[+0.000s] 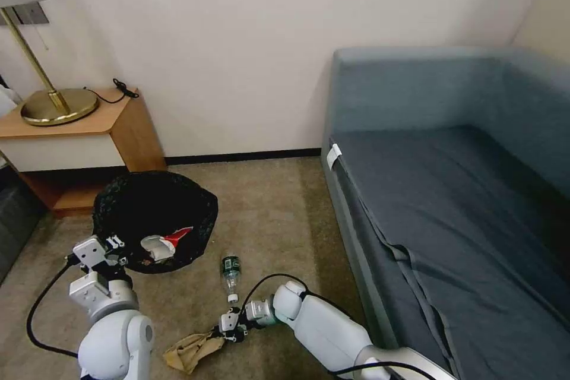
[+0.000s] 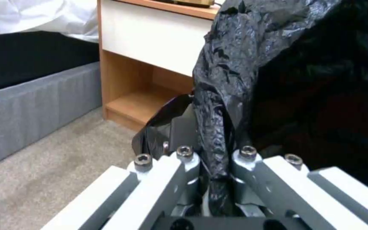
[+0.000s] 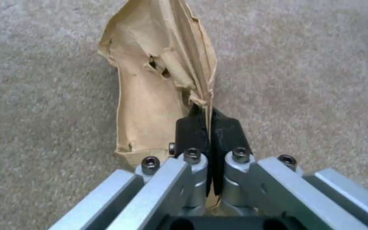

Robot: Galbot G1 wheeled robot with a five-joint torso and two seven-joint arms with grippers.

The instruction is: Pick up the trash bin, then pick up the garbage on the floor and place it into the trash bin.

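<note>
I saw a plain cream wall [image 1: 237, 41] above tan carpet [image 1: 267, 202], a wooden nightstand [image 1: 89, 130] carrying a brass lamp [image 1: 53, 104] on my left, and a grey-blue sofa [image 1: 451, 190] on my right.

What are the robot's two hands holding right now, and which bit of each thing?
The left gripper pinches the trash bin by its bag-covered rim. The right gripper is shut on the tan paper bag, at its edge.

Open carpet [image 1: 267, 202] lay between the trash bin [image 1: 154, 219] and the sofa [image 1: 451, 202] — a clear lane running back to the wall. The nightstand [image 1: 89, 142] closed off the floor just behind the bin. Nearer in, the small clear bottle [image 1: 231, 276] lay on the carpet between the bin and the crumpled paper bag [image 1: 190, 350] — narrowing the passage there.
</note>
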